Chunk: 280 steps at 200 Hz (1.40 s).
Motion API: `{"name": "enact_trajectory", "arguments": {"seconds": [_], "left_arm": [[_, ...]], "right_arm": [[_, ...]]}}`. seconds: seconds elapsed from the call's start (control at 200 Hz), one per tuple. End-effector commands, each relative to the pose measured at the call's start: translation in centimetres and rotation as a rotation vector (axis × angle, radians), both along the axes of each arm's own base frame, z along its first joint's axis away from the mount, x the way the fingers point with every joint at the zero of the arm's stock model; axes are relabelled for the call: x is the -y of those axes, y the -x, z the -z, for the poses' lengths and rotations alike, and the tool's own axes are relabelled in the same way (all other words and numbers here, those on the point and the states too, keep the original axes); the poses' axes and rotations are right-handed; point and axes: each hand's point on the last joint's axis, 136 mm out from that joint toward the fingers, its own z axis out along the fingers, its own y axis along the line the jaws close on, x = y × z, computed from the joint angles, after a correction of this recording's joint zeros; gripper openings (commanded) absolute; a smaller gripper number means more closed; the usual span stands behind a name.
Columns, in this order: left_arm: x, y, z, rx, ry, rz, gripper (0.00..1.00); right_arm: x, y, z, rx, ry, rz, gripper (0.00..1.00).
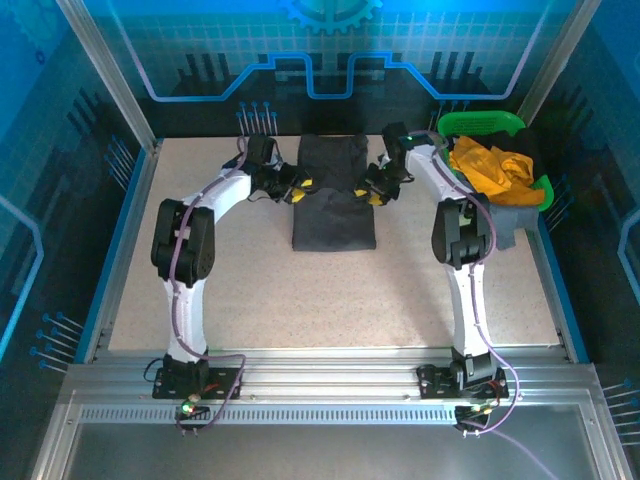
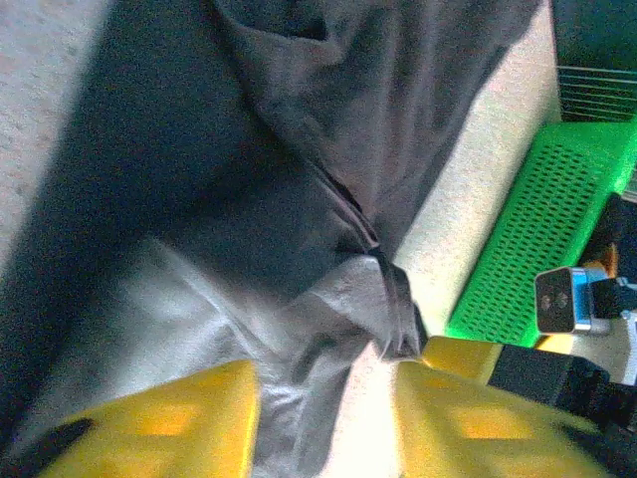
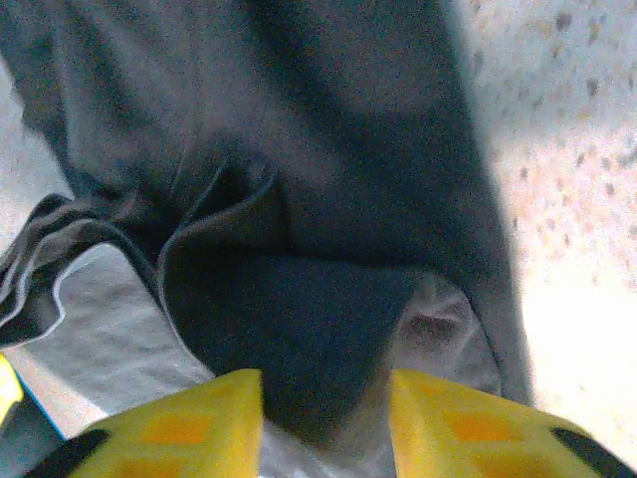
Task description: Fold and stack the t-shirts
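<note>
Left fingers (image 2: 227, 400) parted, dark cloth between them unpinched; right fingers (image 3: 235, 403) likewise parted over a fold; black t-shirt (image 1: 334, 205) folded at the far middle of the surface (image 1: 300, 290); orange t-shirt (image 1: 490, 165) in green basket (image 1: 480, 122), far right corner.

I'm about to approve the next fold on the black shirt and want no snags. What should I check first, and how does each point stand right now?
1. Left gripper jaws parted: ok, its fingers stand apart at the left edge of the black t-shirt.
2. Right gripper jaws parted: ok, the same at the shirt's right edge.
3. Cloth free of the fingers: cannot tell, since folds of the shirt lie between both pairs.
4. Shirt edges flat on the table: not ok, the layers are creased and curled up beside both grippers.
5. Orange-yellow t-shirt out of the way: ok, it lies in the green basket at the far right.
</note>
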Motion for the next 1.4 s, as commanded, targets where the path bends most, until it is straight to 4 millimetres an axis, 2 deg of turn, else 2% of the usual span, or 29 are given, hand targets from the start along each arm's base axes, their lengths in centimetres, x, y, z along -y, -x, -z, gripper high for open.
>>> {"name": "enact_trajectory", "arguments": {"seconds": [0.0, 0.055, 0.065, 0.07, 0.085, 0.155, 0.255, 0.285, 0.4, 0.505, 0.635, 0.725, 0.78, 0.845, 0.945, 1.015, 1.095, 1.225, 1.396], "left_arm": [[-0.6, -0.1, -1.7, 0.065, -0.023, 0.016, 0.56], [-1.3, 1.3, -1.6, 0.057, -0.049, 0.001, 0.57], [-1.4, 1.6, -1.1, 0.044, -0.054, -0.002, 0.57], [-1.5, 1.8, -1.5, 0.051, -0.056, -0.005, 0.57], [-1.7, 2.4, -1.3, 0.042, -0.062, -0.013, 0.56], [-2.4, 5.2, -1.1, 0.021, -0.060, -0.060, 0.55], [-3.2, 9.7, 0.6, -0.064, -0.046, -0.120, 0.52], [-3.1, 10.8, 1.3, -0.095, -0.030, -0.136, 0.51], [-1.8, 13.4, 3.6, -0.199, 0.035, -0.174, 0.52], [-1.2, 13.3, 5.3, -0.242, 0.068, -0.229, 0.54], [-0.6, 12.6, 7.0, -0.293, 0.098, -0.287, 0.54], [0.1, 12.2, 7.4, -0.302, 0.097, -0.284, 0.53], [0.5, 11.9, 7.5, -0.304, 0.094, -0.277, 0.52], [0.7, 11.5, 7.6, -0.300, 0.087, -0.276, 0.49], [0.7, 10.8, 7.9, -0.286, 0.074, -0.280, 0.38], [0.8, 10.1, 7.7, -0.265, 0.073, -0.277, 0.19], [0.8, 9.9, 7.4, -0.249, 0.064, -0.265, 0.02], [0.4, 11.7, 6.7, -0.255, 0.022, -0.226, 0.00], [0.4, 17.1, 6.6, -0.320, -0.005, -0.120, 0.00]], "right_arm": [[1.9, -0.1, -1.6, 0.012, 0.010, 0.003, 0.52], [2.6, 0.2, -2.7, 0.040, 0.031, 0.005, 0.55], [2.7, 0.3, -2.6, 0.039, 0.037, 0.004, 0.55], [2.7, 0.4, -2.5, 0.036, 0.040, 0.003, 0.55], [3.0, 0.5, -3.5, 0.058, 0.045, 0.004, 0.56], [3.5, 2.4, -4.1, 0.060, 0.077, 0.001, 0.57], [3.2, 5.8, -3.6, 0.056, 0.063, 0.015, 0.57], [2.8, 7.1, -2.8, 0.041, 0.051, 0.011, 0.57], [0.9, 10.6, -0.6, -0.006, -0.012, -0.017, 0.57], [0.2, 12.0, 1.4, -0.058, -0.023, -0.027, 0.58], [0.5, 11.9, 3.7, -0.113, -0.001, -0.043, 0.58], [0.3, 11.7, 5.1, -0.149, 0.006, -0.045, 0.57], [0.0, 11.3, 5.6, -0.159, -0.002, -0.042, 0.53], [-0.1, 11.2, 6.3, -0.181, 0.003, -0.030, 0.42], [-0.1, 10.8, 6.4, -0.176, 0.009, -0.003, 0.21], [0.1, 10.7, 6.0, -0.153, 0.022, 0.012, 0.08], [0.5, 11.2, 5.1, -0.141, 0.034, 0.031, 0.00], [1.4, 13.8, 4.1, -0.162, 0.045, 0.065, 0.00], [1.4, 18.5, 4.0, -0.201, 0.017, 0.053, 0.00]]}}
